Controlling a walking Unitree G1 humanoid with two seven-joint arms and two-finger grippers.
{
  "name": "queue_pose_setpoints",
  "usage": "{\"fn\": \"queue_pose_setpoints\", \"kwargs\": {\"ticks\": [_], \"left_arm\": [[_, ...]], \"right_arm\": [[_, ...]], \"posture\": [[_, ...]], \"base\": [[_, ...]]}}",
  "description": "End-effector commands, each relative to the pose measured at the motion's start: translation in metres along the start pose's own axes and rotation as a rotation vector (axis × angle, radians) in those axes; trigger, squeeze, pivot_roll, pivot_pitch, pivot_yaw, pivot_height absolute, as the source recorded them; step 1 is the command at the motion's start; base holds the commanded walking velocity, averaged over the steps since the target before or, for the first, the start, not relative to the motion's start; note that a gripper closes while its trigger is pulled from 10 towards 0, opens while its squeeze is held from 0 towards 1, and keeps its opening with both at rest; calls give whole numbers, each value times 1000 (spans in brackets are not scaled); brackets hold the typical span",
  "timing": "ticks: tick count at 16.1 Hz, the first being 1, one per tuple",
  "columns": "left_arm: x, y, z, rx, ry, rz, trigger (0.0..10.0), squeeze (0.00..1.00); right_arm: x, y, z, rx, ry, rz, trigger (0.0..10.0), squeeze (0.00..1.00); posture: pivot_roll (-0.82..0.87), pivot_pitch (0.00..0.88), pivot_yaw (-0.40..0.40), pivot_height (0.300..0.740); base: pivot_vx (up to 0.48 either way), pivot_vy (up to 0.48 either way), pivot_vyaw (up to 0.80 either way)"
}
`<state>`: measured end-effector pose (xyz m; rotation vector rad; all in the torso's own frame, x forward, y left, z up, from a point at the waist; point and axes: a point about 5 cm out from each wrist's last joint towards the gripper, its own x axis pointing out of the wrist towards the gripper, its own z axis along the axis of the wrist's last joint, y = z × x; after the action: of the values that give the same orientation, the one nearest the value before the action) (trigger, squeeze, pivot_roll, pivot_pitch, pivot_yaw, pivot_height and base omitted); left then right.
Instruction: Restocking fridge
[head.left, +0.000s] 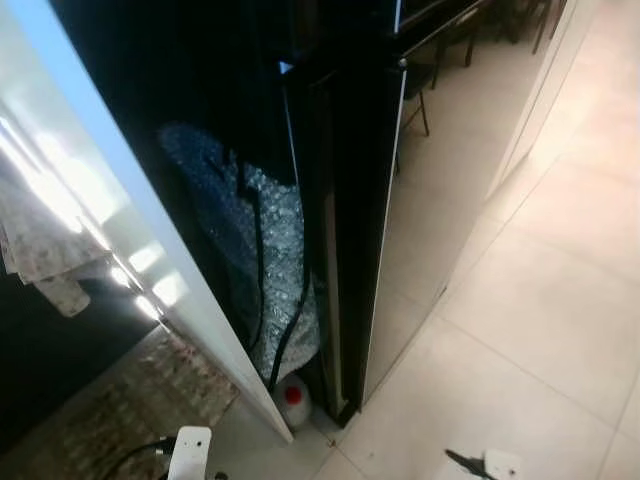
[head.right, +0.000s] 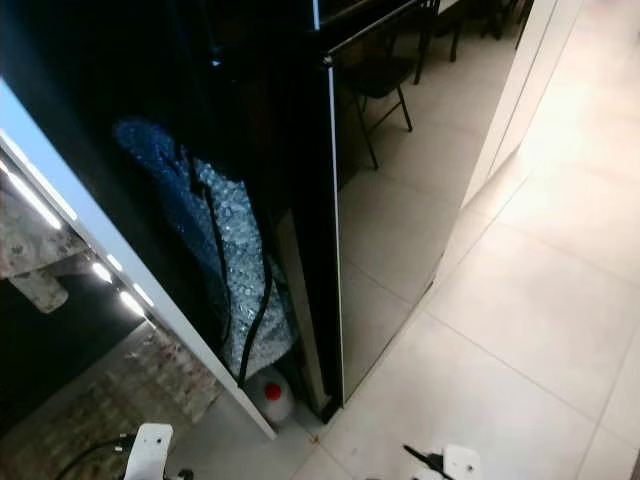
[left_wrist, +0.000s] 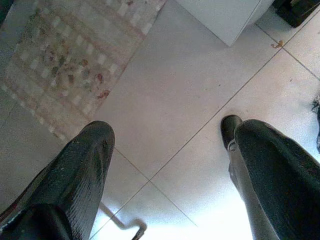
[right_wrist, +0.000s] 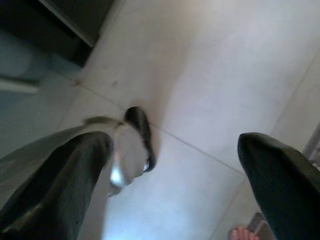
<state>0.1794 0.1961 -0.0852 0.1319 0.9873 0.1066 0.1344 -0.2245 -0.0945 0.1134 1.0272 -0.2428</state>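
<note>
Pale tile floor (head.left: 540, 330), rug (left_wrist: 65, 60) at left. Black fridge (head.left: 350, 200) ahead, door side-on. Left gripper (left_wrist: 167, 165) and right gripper (right_wrist: 172, 175) hang low, fingers apart, nothing held. I think: still walking up; next, face fridge front.

Domestic kitchen: tall black fridge (head.left: 350, 230), pale tiled floor (head.left: 530, 300), patterned rug (left_wrist: 65, 60) beside left gripper (left_wrist: 165, 145).

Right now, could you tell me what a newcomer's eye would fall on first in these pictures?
A tall glossy black fridge fills the middle, its front mirroring the tiled floor. In the dark gap beside it, bubble wrap hangs with a black cable over it, and a red-capped white jug stands at the foot. Both end effectors hang open above the floor.
</note>
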Motion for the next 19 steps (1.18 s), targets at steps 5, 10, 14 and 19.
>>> {"fn": "queue_pose_setpoints", "kwargs": {"ticks": [5, 10, 14, 19], "left_arm": [[-3, -14, -15, -74, 46, -6, 10000, 0], [-4, -11, -19, -99, 53, 10, 10000, 0], [-5, 15, -28, -92, 67, 64, 10000, 0], [-7, 36, -32, -84, 76, 100, 10000, 0]], "right_arm": [[4, 17, -1, -405, 61, 110, 10000, 0], [5, 19, 1, -461, 55, 123, 10000, 0], [2, 34, -11, -478, 44, 155, 10000, 0], [0, 50, -22, -574, 58, 181, 10000, 0]], "posture": [[-56, 0, -12, 740], [45, 0, -33, 740], [59, 0, 16, 740], [23, 5, 95, 740]], "base": [[0, 0, 0], [0, 0, 0], [0, 0, 250], [0, 0, 800]]}}
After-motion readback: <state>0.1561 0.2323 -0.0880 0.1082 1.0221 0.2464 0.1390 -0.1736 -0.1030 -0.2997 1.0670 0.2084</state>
